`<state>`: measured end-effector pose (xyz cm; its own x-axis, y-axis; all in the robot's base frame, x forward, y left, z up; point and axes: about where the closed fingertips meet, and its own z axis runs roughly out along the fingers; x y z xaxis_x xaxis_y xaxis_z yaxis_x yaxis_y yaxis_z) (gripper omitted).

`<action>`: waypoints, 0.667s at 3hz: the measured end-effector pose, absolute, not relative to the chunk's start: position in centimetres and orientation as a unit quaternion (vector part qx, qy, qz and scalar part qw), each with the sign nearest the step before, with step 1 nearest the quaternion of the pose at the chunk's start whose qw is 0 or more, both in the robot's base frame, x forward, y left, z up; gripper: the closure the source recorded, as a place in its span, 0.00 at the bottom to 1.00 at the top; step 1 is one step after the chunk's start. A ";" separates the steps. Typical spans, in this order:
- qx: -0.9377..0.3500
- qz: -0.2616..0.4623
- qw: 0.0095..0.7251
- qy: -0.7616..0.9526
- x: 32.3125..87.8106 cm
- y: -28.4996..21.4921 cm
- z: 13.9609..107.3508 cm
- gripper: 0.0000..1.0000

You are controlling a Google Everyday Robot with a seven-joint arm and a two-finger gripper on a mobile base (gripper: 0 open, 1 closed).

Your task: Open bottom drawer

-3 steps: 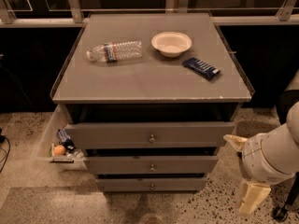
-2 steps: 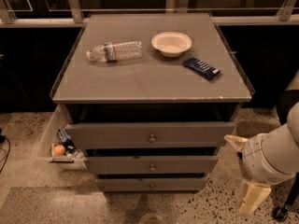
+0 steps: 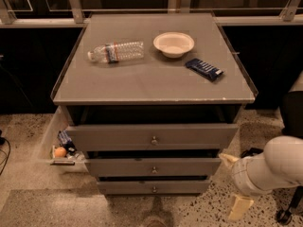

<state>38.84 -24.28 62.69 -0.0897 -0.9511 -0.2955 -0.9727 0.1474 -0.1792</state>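
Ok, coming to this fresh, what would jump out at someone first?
Probably the grey cabinet in the middle, its top carrying a clear plastic bottle lying on its side, a white bowl and a dark snack packet. Next, the gripper on the pale arm at lower right, low beside the cabinet and apart from the bottom drawer, whose round knob nothing touches.

Speckled terrazzo floor (image 3: 28, 141) under dim, warm light; grey cabinet (image 3: 156, 86) stood before dark glazing with a metal frame (image 3: 75, 4); black low units (image 3: 28, 65) flanked it; gripper (image 3: 233, 183) hung low by the cabinet's right front corner.
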 end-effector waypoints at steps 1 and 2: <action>-0.639 0.036 0.191 0.744 40.7 -25.4 55.2 0.00; -0.623 0.049 0.193 0.757 42.6 -26.2 50.5 0.00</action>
<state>42.64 -26.21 50.49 -0.1505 -0.9238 -0.3521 -0.9613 0.2199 -0.1662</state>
